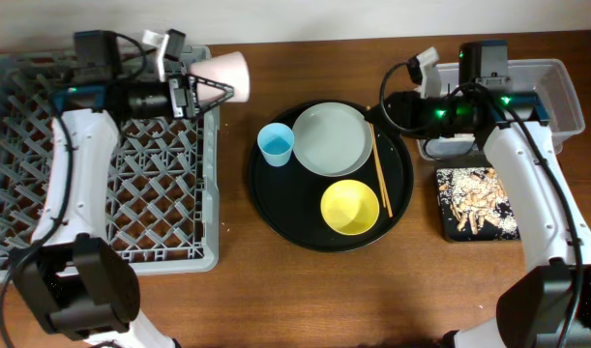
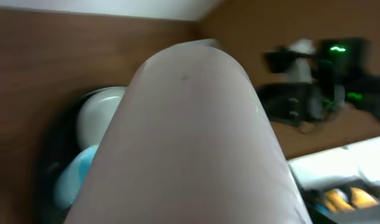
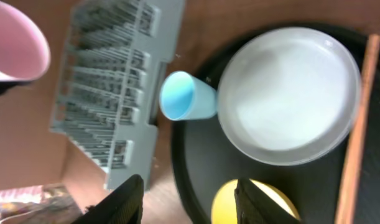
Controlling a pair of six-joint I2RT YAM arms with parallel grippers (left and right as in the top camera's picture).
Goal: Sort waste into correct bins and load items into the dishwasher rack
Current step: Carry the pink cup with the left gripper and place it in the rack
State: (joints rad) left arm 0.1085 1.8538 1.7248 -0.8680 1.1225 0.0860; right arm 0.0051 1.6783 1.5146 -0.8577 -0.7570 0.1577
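My left gripper (image 1: pixel 200 90) is shut on the small pink cup (image 1: pixel 224 72), held on its side above the right edge of the grey dishwasher rack (image 1: pixel 102 159); the cup fills the left wrist view (image 2: pixel 190 137). My right gripper (image 1: pixel 390 106) is open and empty above the round tray's right rim; one of its fingers (image 3: pixel 190 202) partly hides the yellow bowl (image 3: pixel 255 202). The round black tray (image 1: pixel 276 198) holds the pale plate (image 1: pixel 332 138), light-blue cup (image 1: pixel 276 145), yellow bowl (image 1: pixel 350 207) and chopsticks (image 1: pixel 382 169). Brown scraps lie in the shallow black tray (image 1: pixel 476 203). No napkin shows.
The clear tub (image 1: pixel 564 92) stands at the far right, partly covered by my right arm. The rack takes up the left side of the wooden table. The right wrist view also shows the rack (image 3: pixel 109 93), pink cup (image 3: pixel 15 40), blue cup (image 3: pixel 186 96) and plate (image 3: pixel 289 93).
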